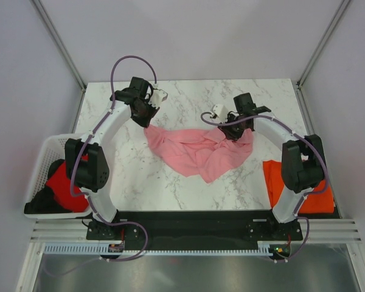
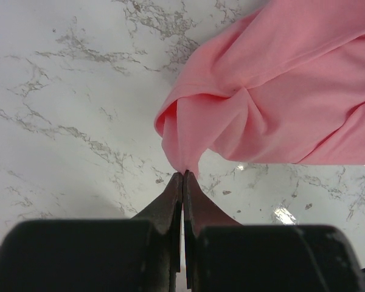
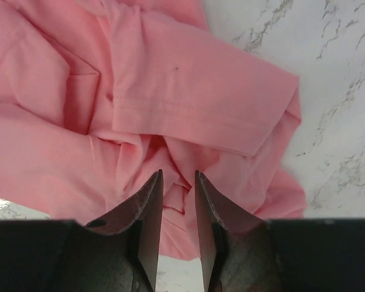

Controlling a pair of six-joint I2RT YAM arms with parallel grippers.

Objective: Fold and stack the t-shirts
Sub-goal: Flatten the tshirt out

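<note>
Spreading the pink shirt near the far edge of the desk called for an even outward pull, left fingers pinching a corner, right fingers still part open at a bunch.

A: At the middle of the marble tabletop?
B: Pink t-shirt, crumpled, spanning from left jaws at its far-left corner to right jaws at its far-right corner; jaw closure not discernible from above.
A: At the left edge?
B: White lattice basket containing red t-shirt beside dark cloth.
A: At the right edge?
B: Orange t-shirt, lying flat, partly hidden behind right arm.
</note>
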